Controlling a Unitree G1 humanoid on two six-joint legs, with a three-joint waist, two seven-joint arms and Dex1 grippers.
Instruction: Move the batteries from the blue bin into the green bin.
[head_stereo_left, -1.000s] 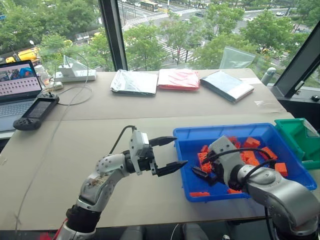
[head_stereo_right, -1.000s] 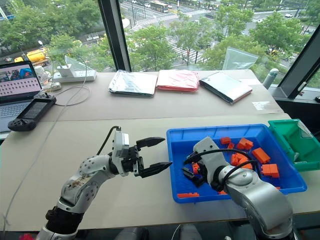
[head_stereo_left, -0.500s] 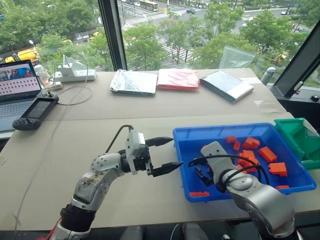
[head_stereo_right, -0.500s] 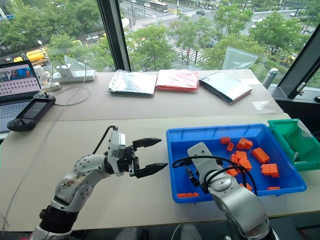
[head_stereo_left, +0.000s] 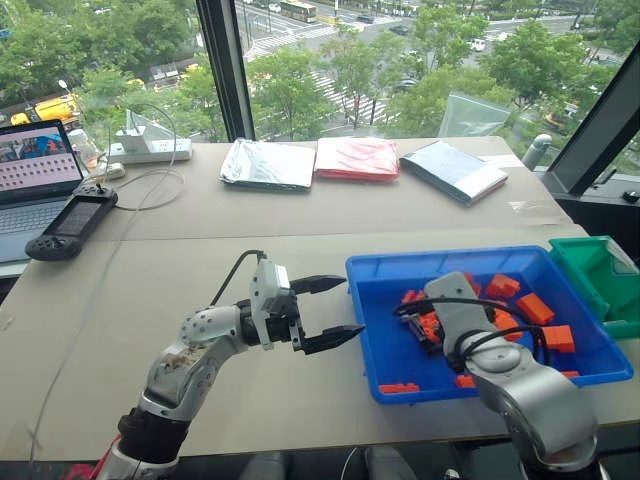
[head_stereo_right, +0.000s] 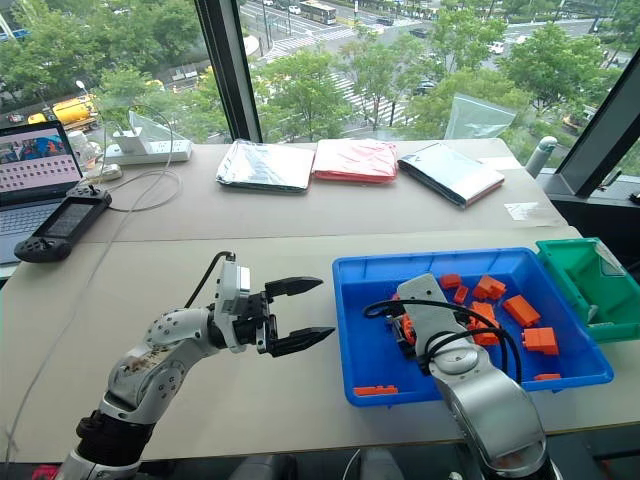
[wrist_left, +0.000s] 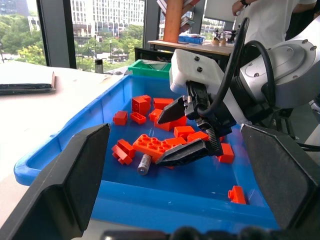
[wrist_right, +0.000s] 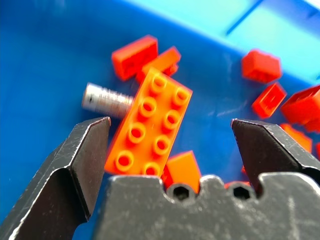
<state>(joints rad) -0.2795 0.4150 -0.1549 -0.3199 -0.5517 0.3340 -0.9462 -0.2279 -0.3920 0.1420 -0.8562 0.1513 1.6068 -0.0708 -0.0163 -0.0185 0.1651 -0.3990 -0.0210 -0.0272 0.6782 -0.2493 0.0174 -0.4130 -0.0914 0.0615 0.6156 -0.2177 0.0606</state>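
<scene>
The blue bin (head_stereo_left: 440, 256) sits on the table at front right and holds several orange bricks (head_stereo_left: 532, 306). A small silver cylinder, a battery (wrist_right: 106, 100), lies against a long orange brick (wrist_right: 150, 125) near the bin's left side; the left wrist view also shows this battery (wrist_left: 143, 164). My right gripper (head_stereo_left: 425, 320) hangs open inside the bin, its fingers (wrist_right: 82, 160) straddling that long brick without touching it. My left gripper (head_stereo_left: 352, 305) is open and empty just outside the bin's left wall, pointing at it. The green bin (head_stereo_left: 598, 280) stands past the blue bin's right end.
A laptop (head_stereo_left: 35, 170), a black handheld controller (head_stereo_left: 72, 222) and a power strip (head_stereo_left: 150, 150) sit at back left. Foil and red pouches (head_stereo_left: 355, 158) and a book (head_stereo_left: 455, 170) line the window side. A person (wrist_left: 272, 20) stands beyond the bins.
My right gripper has shifted a little to the right inside the blue bin and turned its wrist, now over the long brick. The left arm has stayed put.
</scene>
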